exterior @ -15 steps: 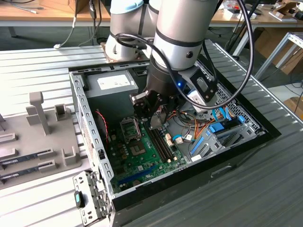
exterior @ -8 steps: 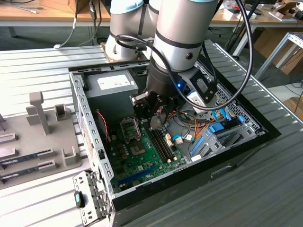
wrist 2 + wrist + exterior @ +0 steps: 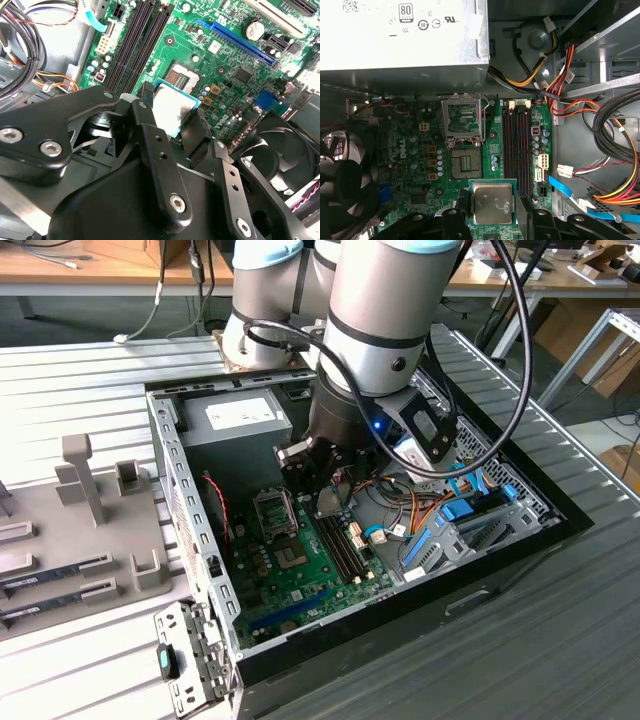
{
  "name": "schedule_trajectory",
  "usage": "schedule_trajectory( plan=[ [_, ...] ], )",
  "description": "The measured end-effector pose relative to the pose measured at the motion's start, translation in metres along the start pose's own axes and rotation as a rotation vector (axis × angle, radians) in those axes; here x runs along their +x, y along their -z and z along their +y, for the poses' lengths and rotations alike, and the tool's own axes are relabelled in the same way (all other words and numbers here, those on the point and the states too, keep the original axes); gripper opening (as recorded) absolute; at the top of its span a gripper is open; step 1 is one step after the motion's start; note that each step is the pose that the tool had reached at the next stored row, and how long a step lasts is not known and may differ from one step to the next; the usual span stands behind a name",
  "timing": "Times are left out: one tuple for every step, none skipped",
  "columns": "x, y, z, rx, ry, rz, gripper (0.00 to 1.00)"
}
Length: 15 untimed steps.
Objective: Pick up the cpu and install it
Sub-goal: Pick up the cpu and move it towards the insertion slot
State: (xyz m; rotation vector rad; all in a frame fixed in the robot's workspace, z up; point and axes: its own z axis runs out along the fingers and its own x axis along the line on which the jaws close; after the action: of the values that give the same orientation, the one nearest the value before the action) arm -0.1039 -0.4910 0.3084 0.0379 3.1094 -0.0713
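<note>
The cpu, metal top up, is clamped on two opposite edges by the gripper, its fingers closed to the chip's width. The other two edges are free. It is held level above the board, near the socket but not over it, with bare board between. The socket is open, its lid raised on the power supply box side, with memory slots just beside it and the fan well apart on the opposite side.
</note>
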Motion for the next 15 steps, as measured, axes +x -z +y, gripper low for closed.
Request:
schedule_trajectory(
  plan=[
    [0.0000,-0.0003,0.0000,0.0000,0.000,0.0000,0.47],
    [0.0000,-0.0006,-0.0001,0.0000,0.000,0.0000,0.47],
    [0.0000,-0.0009,-0.0002,0.0000,0.000,0.0000,0.47],
    [0.0000,-0.0012,-0.0002,0.0000,0.000,0.0000,0.47],
    [0.0001,-0.0016,-0.0003,0.0001,0.000,0.0000,0.47],
    [0.0001,-0.0019,-0.0004,0.0000,0.000,0.0000,0.47],
    [0.0001,-0.0021,-0.0004,0.0000,0.000,0.0000,0.47],
    [0.0001,-0.0025,-0.0005,0.0000,0.000,0.0000,0.47],
    [0.0001,-0.0028,-0.0005,0.0000,0.000,0.0000,0.47],
    [0.0001,-0.0030,-0.0006,0.0000,0.000,0.0000,0.47],
    [0.0001,-0.0033,-0.0006,-0.0001,0.000,0.0000,0.47],
    [0.0001,-0.0036,-0.0007,0.0000,0.000,0.0000,0.47],
    [0.0001,-0.0039,-0.0007,0.0000,0.000,0.0001,0.47],
    [0.0001,-0.0043,-0.0008,0.0000,0.000,0.0000,0.47],
    [0.0001,-0.0047,-0.0009,0.0000,0.000,0.0000,0.47]
  ],
)
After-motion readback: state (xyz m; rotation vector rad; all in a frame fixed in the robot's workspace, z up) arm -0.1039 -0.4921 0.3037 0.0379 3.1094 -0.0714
